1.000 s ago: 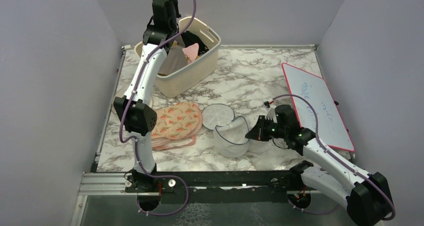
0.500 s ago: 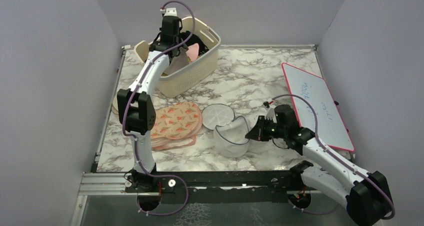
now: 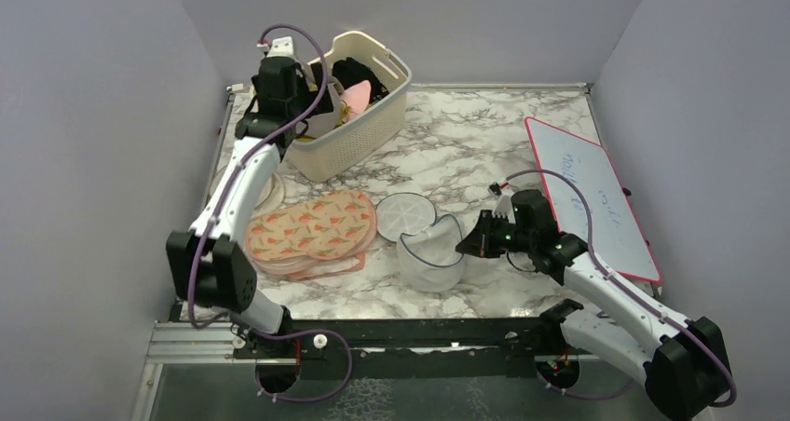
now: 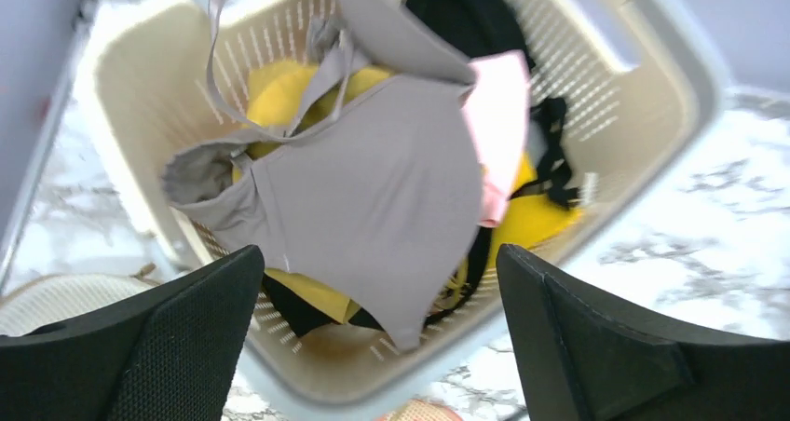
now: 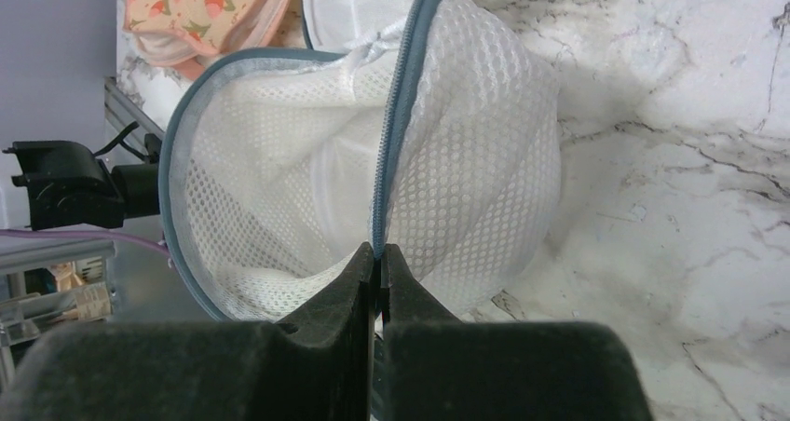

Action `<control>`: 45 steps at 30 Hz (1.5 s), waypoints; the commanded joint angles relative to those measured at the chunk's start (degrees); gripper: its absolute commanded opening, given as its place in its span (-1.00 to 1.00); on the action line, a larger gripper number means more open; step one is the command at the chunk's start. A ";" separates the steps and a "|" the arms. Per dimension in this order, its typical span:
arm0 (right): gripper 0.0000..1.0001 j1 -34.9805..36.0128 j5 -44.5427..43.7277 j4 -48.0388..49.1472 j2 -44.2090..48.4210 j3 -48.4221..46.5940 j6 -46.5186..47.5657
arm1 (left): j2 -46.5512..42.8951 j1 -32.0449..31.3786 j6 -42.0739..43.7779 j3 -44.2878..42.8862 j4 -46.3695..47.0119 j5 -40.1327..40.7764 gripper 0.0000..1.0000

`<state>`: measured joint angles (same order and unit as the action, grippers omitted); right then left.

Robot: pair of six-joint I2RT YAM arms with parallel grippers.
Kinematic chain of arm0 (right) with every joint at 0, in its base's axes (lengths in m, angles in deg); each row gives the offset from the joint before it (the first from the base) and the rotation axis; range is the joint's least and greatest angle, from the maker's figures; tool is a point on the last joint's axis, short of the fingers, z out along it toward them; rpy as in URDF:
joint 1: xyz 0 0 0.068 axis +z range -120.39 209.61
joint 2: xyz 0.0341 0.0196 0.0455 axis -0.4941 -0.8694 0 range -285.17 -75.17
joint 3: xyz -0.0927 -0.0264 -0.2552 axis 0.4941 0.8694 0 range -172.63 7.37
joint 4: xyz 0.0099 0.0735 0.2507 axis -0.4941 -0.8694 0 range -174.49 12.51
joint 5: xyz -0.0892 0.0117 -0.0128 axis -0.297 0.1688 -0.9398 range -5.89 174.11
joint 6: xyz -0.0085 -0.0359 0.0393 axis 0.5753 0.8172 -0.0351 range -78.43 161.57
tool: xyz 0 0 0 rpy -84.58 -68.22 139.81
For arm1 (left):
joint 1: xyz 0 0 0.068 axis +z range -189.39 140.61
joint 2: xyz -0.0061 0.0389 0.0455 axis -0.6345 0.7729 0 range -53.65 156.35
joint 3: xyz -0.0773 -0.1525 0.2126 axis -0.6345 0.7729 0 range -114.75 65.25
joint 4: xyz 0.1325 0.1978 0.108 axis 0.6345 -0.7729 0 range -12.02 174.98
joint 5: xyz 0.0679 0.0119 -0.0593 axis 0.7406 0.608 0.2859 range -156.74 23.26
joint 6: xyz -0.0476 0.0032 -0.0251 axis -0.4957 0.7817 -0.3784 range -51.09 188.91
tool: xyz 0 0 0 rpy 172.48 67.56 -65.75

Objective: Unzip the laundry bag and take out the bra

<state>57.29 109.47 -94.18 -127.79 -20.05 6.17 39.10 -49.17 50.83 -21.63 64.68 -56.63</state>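
The white mesh laundry bag (image 3: pixel 430 253) stands unzipped at the table's middle, its blue-grey zip rim gaping and its round lid (image 3: pixel 406 214) folded back. My right gripper (image 3: pixel 463 246) is shut on that rim; in the right wrist view the jaws (image 5: pixel 380 253) pinch the zip edge of the laundry bag (image 5: pixel 466 160), whose inside shows only mesh. A grey bra (image 4: pixel 373 188) lies over the clothes in the cream basket (image 4: pixel 689 58). My left gripper (image 4: pixel 379 253) hovers open just above it, touching nothing, beside the basket's left end (image 3: pixel 284 104).
The cream basket (image 3: pixel 359 142) at the back left holds black, pink and yellow clothes. A flat peach patterned pouch (image 3: pixel 312 230) lies left of the bag, with a cream disc (image 3: pixel 270 190) under my left arm. A red-edged whiteboard (image 3: pixel 587 193) lies at the right.
My left arm swung left and lower from above the basket, and its gripper opened, letting the grey bra go into the basket. The right gripper kept its hold on the bag rim.
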 commanded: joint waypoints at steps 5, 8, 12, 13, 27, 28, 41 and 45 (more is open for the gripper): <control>-0.98 0.14 -3.01 -0.29 -3.70 -5.78 3.82 | -23.90 -0.42 0.68 22.38 13.02 -8.83 0.91; -0.98 0.11 -4.72 0.57 -6.50 -8.22 4.97 | -27.98 -0.78 1.59 28.72 17.28 -8.32 0.97; -0.98 0.17 -8.69 -1.11 -11.13 -13.28 6.68 | -27.30 -1.09 1.80 28.16 17.56 -12.06 0.98; -0.98 0.04 -9.53 -1.56 -12.10 -14.30 7.18 | -26.93 -1.11 1.70 28.21 17.41 -12.47 0.98; -0.56 0.09 -29.29 -13.31 -13.56 -20.31 14.37 | -17.64 -7.51 1.76 25.98 16.74 -24.20 0.98; -0.50 0.10 -29.89 -14.15 -13.32 -21.03 14.85 | -16.66 -7.73 1.62 25.68 16.42 -24.97 0.99; 0.07 0.11 -20.51 -21.49 -0.41 -26.51 19.21 | -3.93 -20.30 6.54 18.81 4.77 -17.32 0.98; 0.14 0.09 -14.55 -21.70 5.65 -25.02 16.88 | 0.89 -21.42 8.14 15.25 -0.33 -11.67 0.64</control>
<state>57.29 87.25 -114.28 -126.87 -45.01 23.85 36.52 -70.21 56.07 -2.87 71.02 -75.71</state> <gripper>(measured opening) 0.555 0.892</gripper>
